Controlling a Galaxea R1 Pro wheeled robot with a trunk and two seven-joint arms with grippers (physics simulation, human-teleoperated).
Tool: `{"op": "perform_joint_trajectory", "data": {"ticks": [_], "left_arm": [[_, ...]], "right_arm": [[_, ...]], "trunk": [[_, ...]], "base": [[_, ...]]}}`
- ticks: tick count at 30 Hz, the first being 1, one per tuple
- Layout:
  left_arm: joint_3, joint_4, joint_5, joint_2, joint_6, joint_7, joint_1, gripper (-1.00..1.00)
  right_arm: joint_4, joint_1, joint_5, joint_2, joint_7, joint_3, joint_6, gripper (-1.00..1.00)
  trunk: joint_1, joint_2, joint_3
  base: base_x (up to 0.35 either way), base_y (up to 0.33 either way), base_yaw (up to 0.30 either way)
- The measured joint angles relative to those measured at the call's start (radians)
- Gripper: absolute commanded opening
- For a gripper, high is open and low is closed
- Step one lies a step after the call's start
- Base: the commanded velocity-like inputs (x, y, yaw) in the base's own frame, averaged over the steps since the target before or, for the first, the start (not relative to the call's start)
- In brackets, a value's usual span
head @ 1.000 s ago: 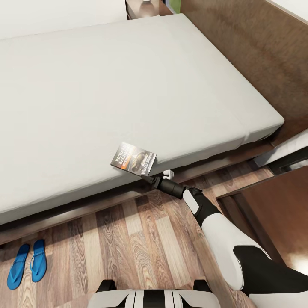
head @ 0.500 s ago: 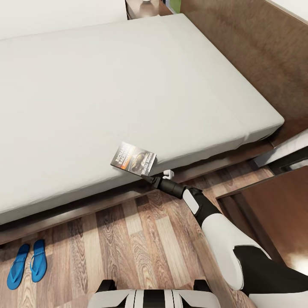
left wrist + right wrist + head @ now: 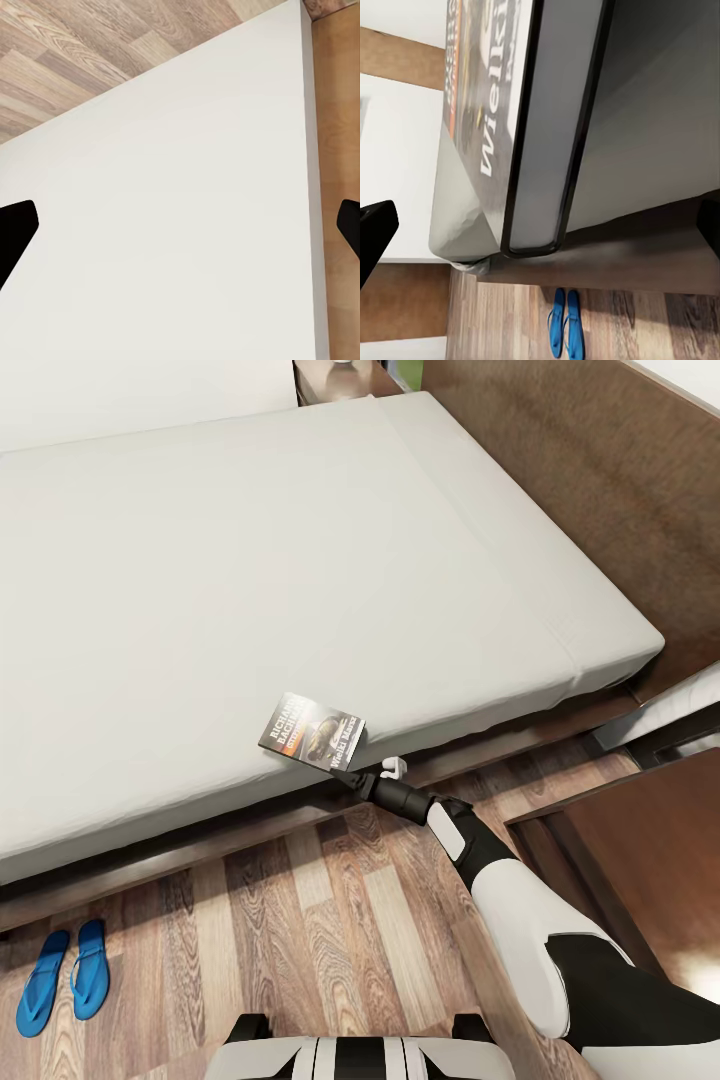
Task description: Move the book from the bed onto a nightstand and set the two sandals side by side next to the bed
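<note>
1. Overhead, the head view takes in most of the bed (image 3: pixel 300 560), with the book (image 3: pixel 312 731) lying flat near the mattress's front edge and the two sandals (image 3: pixel 62 978) side by side on the floor (image 3: pixel 330 920).
2. The right wrist view adds the book's (image 3: pixel 517 127) page edge, seen close up.
3. The right pincer (image 3: pixel 345 774) reaches the book's near corner; whether it grips cannot be told.
4. The left pincer's (image 3: pixel 180 229) tips stand spread wide, holding nothing.

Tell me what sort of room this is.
Most likely a bedroom: a large low wooden bed with a bare light-grey mattress, a paperback book lying on it, and blue flip-flops on the wood-plank floor.
</note>
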Motion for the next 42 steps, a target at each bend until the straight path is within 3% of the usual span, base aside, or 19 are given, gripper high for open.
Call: {"op": "perform_joint_trajectory", "data": {"ticks": [42], "left_arm": [[0.0, -0.001, 0.0, 0.0, 0.0, 0.0, 0.0, 1.0]], "right_arm": [[-0.003, -0.009, 0.0, 0.0, -0.001, 0.001, 0.0, 1.0]], "trunk": [[0.0, 0.0, 0.0]], "base": [[0.0, 0.0, 0.0]]}}
